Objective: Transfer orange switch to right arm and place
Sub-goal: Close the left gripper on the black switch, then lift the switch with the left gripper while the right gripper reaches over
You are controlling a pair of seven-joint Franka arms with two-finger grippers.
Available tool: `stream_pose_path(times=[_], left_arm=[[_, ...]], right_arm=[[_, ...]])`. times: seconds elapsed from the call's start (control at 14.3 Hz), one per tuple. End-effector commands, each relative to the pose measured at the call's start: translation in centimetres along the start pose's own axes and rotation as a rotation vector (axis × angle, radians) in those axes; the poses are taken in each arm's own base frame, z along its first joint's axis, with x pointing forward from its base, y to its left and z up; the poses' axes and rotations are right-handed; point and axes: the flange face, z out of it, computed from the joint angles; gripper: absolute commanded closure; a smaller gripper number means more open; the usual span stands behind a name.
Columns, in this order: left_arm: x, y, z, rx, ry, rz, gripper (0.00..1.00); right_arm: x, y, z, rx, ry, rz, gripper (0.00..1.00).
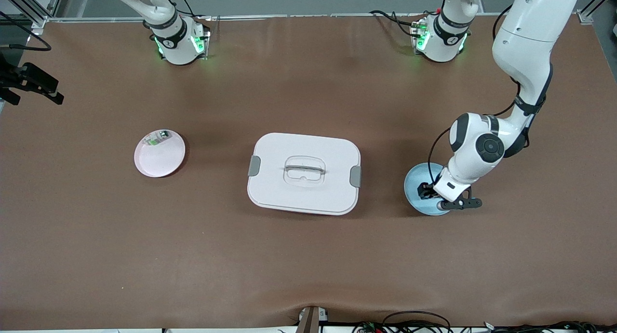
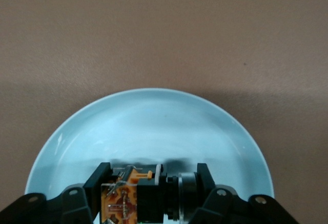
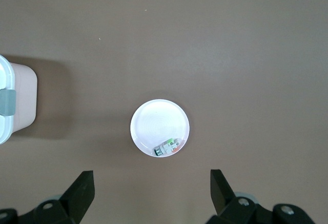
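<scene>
The brown surface (image 1: 96,256) carries a white lidded container (image 1: 303,173) with grey side latches and a clear handle at its middle, and every other thing lies to one end or the other of it. The left arm (image 1: 523,73) reaches down toward the left arm's end of the surface, well apart from the container, where a light blue plate (image 2: 154,126) sits. The right arm (image 1: 164,19) waits, high over the surface toward its own end. A white plate (image 3: 154,121) lies well apart from the container toward the right arm's end, holding a small clear-and-green part (image 3: 168,147) at its rim. The left tool (image 2: 154,193) is down in the blue plate, its fingers (image 2: 97,183) closed on the orange switch (image 2: 138,198), which lies on its side between them, just on the plate's bottom. The right tool (image 3: 151,190) hangs over the white plate with its fingers spread wide and nothing between them.
</scene>
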Motion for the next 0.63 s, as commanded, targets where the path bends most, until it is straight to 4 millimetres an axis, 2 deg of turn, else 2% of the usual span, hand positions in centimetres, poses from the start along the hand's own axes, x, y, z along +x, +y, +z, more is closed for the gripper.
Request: stream_pose_path(times=[0.0, 0.28, 0.42, 0.56], left_arm=[[0.3, 0.8, -4.6, 0.027, -0.005, 0.021, 1.0], [0.7, 2.2, -13.5, 0.055, -0.018, 0.038, 1.0], [1.5, 2.9, -16.9, 0.061, -0.057, 0.03, 1.0], [1.9, 5.9, -19.9, 0.025, -0.095, -0.023, 1.0]], right_arm=[[0.0, -0.2, -0.5, 0.0, 0.012, 0.005, 0.0], [0.2, -0.5, -0.5, 0.002, 0.012, 0.008, 0.0], [0.4, -2.3, -0.3, 0.0, 0.009, -0.023, 0.0], [1.3, -3.2, 0.3, -0.003, 0.0, -0.041, 0.0]])
